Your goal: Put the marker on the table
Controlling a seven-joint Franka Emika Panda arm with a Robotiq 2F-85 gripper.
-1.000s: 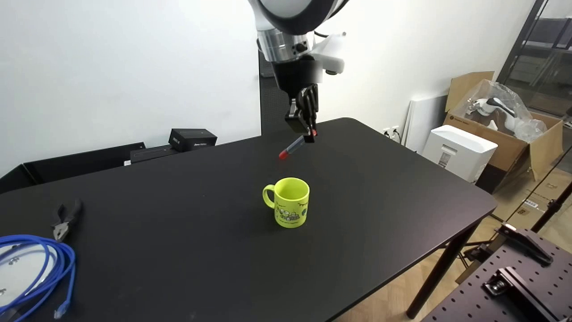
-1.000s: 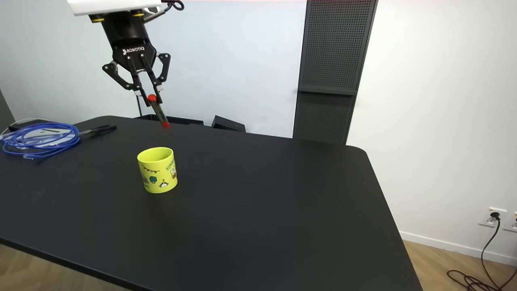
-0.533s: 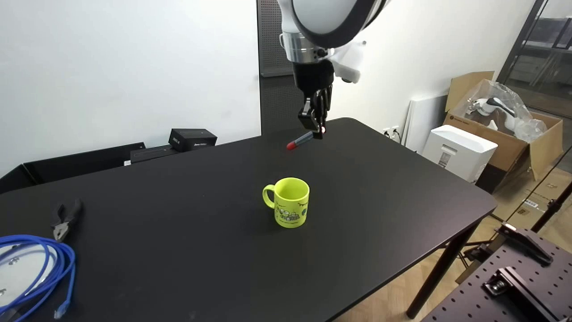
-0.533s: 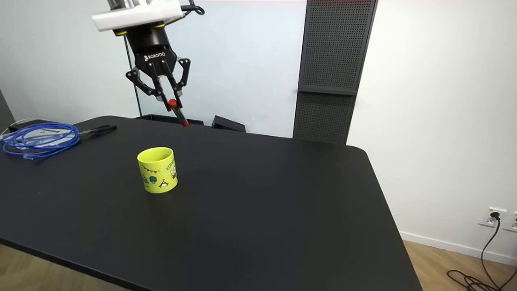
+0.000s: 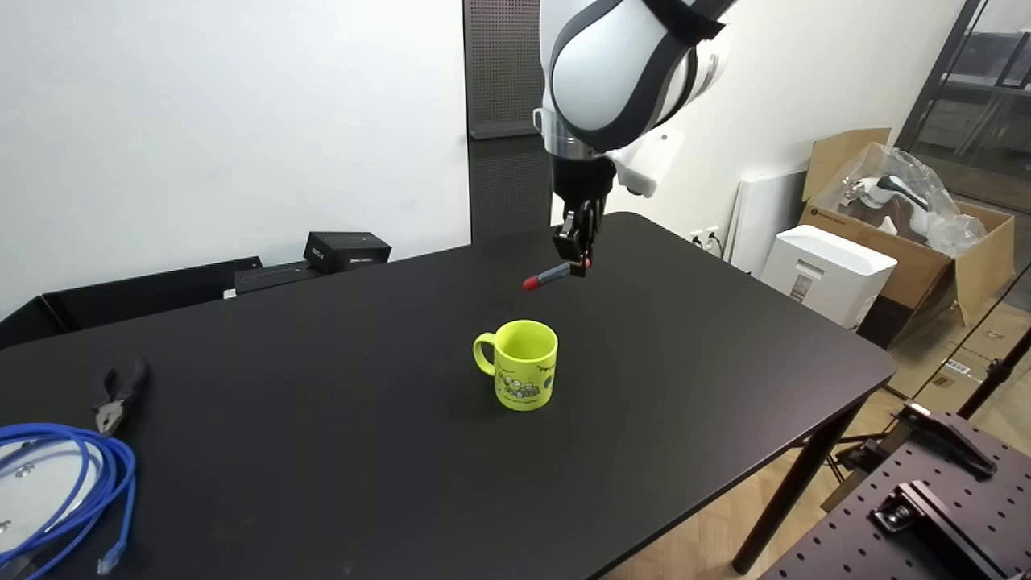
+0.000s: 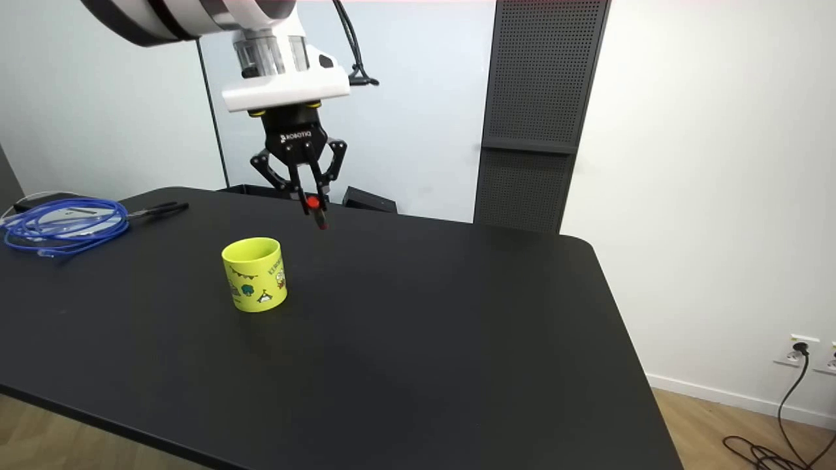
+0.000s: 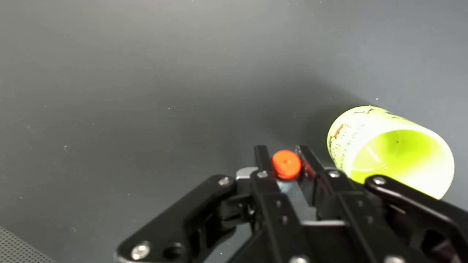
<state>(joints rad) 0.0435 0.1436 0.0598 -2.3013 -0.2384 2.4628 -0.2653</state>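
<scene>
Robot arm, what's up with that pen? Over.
Black two-fingered gripper closed on slim grey marker with red ends. Marker tilted above large matte black table. Yellow-green printed mug to one side, probably not blocking.

Marker is slim, grey-blue body, red at both ends; in an exterior view it slants down to the left. Held in mid-air over the table, clear of it. Wrist view has an orange-red end facing the camera. Table's big, matte black top, rounded corners.

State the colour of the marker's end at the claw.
Orange-red; the marker's end shows best in the wrist view.
</scene>
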